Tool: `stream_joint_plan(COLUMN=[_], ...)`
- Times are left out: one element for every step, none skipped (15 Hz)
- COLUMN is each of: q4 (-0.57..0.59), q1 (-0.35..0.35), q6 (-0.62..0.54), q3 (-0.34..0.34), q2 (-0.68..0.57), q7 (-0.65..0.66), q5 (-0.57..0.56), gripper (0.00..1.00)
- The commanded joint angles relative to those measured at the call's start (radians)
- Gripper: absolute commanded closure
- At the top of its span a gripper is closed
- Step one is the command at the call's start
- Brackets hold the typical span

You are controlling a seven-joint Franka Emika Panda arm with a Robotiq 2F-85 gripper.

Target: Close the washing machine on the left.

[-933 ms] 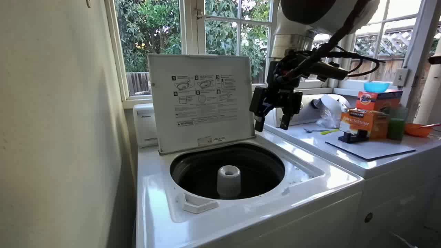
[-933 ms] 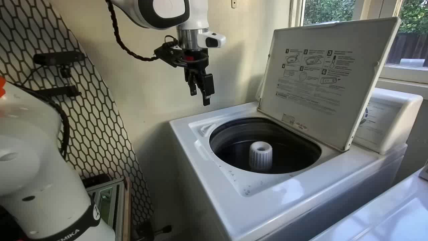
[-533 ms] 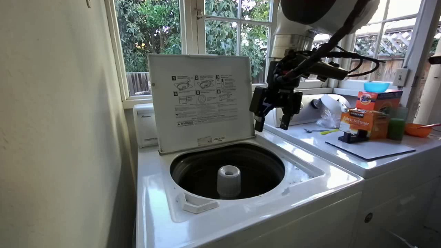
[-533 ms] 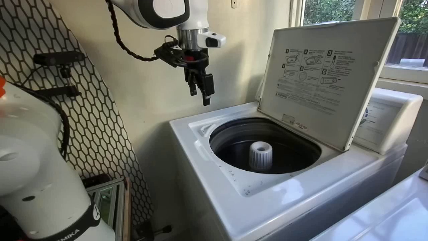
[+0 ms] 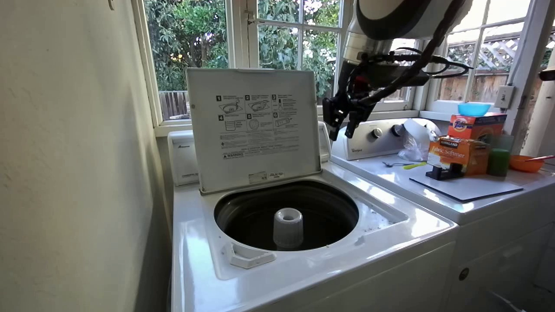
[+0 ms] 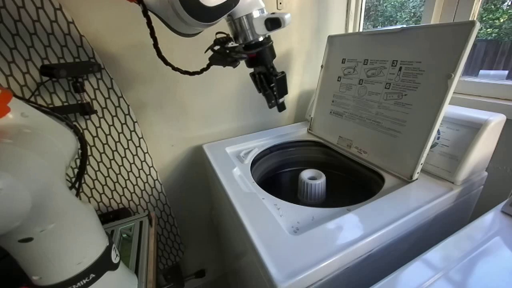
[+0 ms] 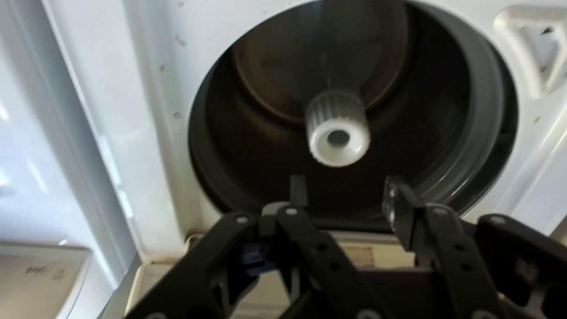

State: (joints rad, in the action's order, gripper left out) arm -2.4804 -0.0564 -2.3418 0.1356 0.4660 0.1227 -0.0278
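The white washing machine [image 5: 303, 277] stands with its square lid [image 5: 256, 125] upright, tilted slightly back. The lid's printed underside faces forward, and the lid [image 6: 380, 96] looks the same in the other picture. The dark round tub [image 6: 276, 186] with its white agitator [image 6: 312, 188] is uncovered. My gripper [image 5: 342, 133] hangs in the air above the washer, in front of the lid and apart from it; it also shows in an exterior view [image 6: 277, 106]. In the wrist view the gripper [image 7: 345, 192] has its fingers apart with nothing between them. The tub [image 7: 266, 159] lies below.
A white appliance with a rounded panel [image 5: 368, 141] stands beside the washer. On it are a fabric softener box [image 5: 455, 151], a Tide box [image 5: 475, 125], a green cup [image 5: 499, 160] and a white board [image 5: 468, 186]. A wall [image 5: 86, 173] runs along the washer's opposite side.
My gripper has risen, moved toward the lid and tilted so that its fingertips point more toward it. The lid and the washer have not moved.
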Motion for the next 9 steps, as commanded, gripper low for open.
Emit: stream_joint_plan(q4=[0.114, 0.152, 0.189, 0.232, 0.279, 0.331, 0.377, 0.448, 0.506], q1=[0.108, 0.137, 0.166, 0.192, 0.217, 0.238, 0.255, 0.262, 0.264], q6=[-0.114, -0.158, -0.206, -0.243, -0.277, -0.301, -0.318, -0.307, -0.292], q3=[0.028, 0.032, 0.037, 0.042, 0.048, 0.055, 0.061, 0.063, 0.063], q2=[-0.089, -0.118, -0.148, -0.181, -0.215, -0.253, -0.284, -0.327, -0.365], q7=[0.069, 0.090, 0.118, 0.154, 0.193, 0.230, 0.272, 0.309, 0.354], q5=[-0.191, -0.245, -0.301, -0.345, -0.391, -0.437, -0.487, -0.530, -0.574], gripper=[0.82, 0.89, 0.95, 1.00, 1.00, 1.00, 1.00, 1.00, 1.00])
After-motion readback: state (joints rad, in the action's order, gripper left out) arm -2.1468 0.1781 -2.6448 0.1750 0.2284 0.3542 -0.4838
